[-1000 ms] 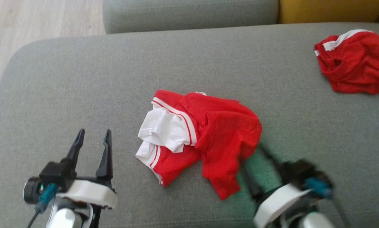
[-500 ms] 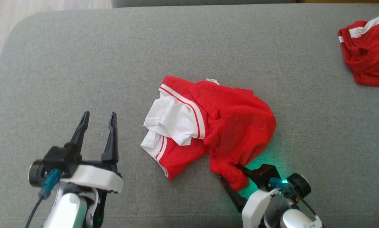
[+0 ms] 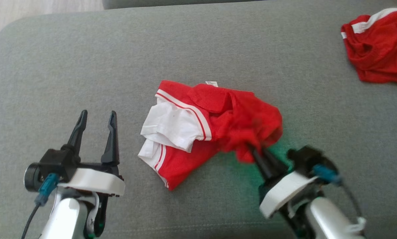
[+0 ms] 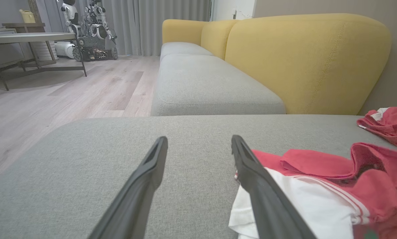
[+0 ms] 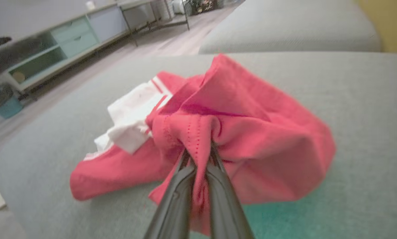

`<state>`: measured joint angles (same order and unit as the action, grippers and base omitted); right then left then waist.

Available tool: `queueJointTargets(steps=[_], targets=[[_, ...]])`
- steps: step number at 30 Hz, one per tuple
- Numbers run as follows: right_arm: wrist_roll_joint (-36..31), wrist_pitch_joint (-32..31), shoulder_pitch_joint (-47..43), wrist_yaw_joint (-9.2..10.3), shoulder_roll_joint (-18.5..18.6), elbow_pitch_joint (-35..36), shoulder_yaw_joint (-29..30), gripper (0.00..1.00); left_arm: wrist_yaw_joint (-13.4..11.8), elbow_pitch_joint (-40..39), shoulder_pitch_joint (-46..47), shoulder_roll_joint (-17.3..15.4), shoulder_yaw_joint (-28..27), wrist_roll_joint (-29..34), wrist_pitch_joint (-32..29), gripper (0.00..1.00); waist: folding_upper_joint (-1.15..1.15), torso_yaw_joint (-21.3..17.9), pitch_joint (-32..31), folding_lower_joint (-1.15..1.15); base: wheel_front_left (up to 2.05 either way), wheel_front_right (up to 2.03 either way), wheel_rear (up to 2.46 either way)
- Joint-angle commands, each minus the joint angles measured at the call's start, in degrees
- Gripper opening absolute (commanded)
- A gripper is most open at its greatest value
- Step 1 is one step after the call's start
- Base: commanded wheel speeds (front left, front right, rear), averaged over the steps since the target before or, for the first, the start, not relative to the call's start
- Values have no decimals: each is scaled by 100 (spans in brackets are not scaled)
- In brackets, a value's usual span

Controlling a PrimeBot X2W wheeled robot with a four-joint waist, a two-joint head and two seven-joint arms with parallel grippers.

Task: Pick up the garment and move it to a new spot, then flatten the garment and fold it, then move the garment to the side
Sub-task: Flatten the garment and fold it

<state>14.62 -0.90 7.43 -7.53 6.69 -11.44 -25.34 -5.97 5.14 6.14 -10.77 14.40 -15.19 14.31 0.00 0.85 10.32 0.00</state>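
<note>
the crumpled red and white mesh garment (image 3: 215,126) lies near the middle of the grey fabric sofa seat (image 3: 198,43), and the right tool (image 5: 200,156) is closed narrow on a bunched fold of its red edge. the left tool (image 3: 98,114) stands wide and holds nothing, near the white part of the garment but apart from it. the step in hand looks like the flattening: tug the bunched red part out to the right, since the pinch takes only a small bunch of thin mesh and could slip, and leave the white part on the seat while spreading the red part, well away from the second crumpled red garment with white trim (image 3: 377,49) at the far right. a small white tag (image 3: 211,83) shows at the garment's far edge; its print is too small to read, and no brand or other writing is legible.
</note>
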Motion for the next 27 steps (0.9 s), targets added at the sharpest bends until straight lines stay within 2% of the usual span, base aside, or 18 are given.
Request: queueJointTargets(steps=[1,6,12,13,14,15,20,27], targets=[[67,103,-6,4,-65,309,90,0,27,-196,187,-69,-225,63,68,100,0,-47,-9,0,0,0,0],[365,170,-142,4,-232,526,1164,0,66,-189,217,-60,-242,102,69,100,0,-119,10,0,0,0,0],[962,193,-154,4,-359,130,2162,0,106,-164,247,-67,-260,125,69,100,0,-163,73,0,0,0,0],[999,198,-129,4,-365,17,2247,7,112,-160,254,-66,-260,129,69,100,0,-167,86,0,0,0,0],[1095,194,-102,4,-370,-94,2318,38,119,-154,263,-65,-258,131,69,100,0,-171,100,0,0,0,0],[1207,206,-68,4,-374,-190,2368,100,126,-146,274,-64,-258,134,69,100,0,-174,112,0,0,0,0],[1394,441,50,4,-378,-474,2515,100,141,-133,291,-55,-260,155,69,100,0,-189,126,0,0,0,0],[1184,702,65,4,-371,-148,2695,100,125,-147,216,-55,-294,167,69,100,0,-230,53,0,0,0,0]])
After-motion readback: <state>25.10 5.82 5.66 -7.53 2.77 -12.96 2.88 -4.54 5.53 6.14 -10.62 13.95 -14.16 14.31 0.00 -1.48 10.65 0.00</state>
